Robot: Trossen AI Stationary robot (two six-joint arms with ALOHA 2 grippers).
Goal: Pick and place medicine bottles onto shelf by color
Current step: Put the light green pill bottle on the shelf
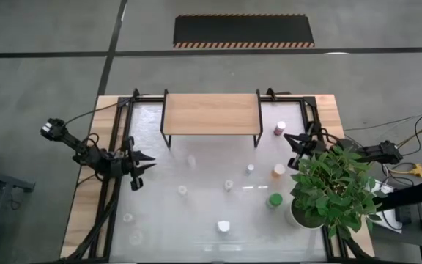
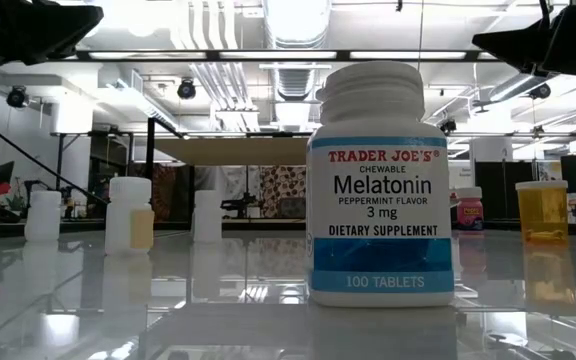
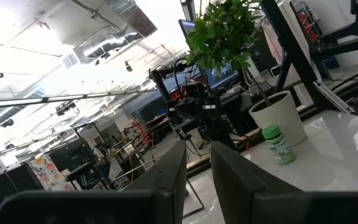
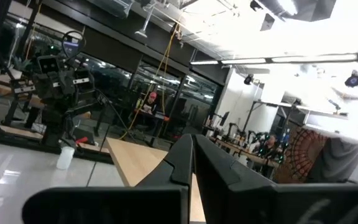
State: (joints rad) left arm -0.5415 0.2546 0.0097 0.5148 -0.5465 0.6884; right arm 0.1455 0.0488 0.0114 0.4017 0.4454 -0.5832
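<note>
The medicine bottles stand scattered over the glossy white counter, none of them in either tool. The left tool hovers at the counter's left edge, its dark pointed fingers parted by a narrow gap with nothing between them. The right tool hangs at the right edge, its fingers pressed together, empty. Just beside it stand a pink-maroon bottle near the far right corner and an orange translucent bottle with a pale cap. A larger green bottle sits near the white pot of a leafy plant at the right edge. Small clear and white cylinders dot the middle, and a white Melatonin bottle with a ribbed cap and blue label stands at the near edge. The shelf, a flat light-wood board on thin black metal legs, stands along the far edge, its top bare.
</note>
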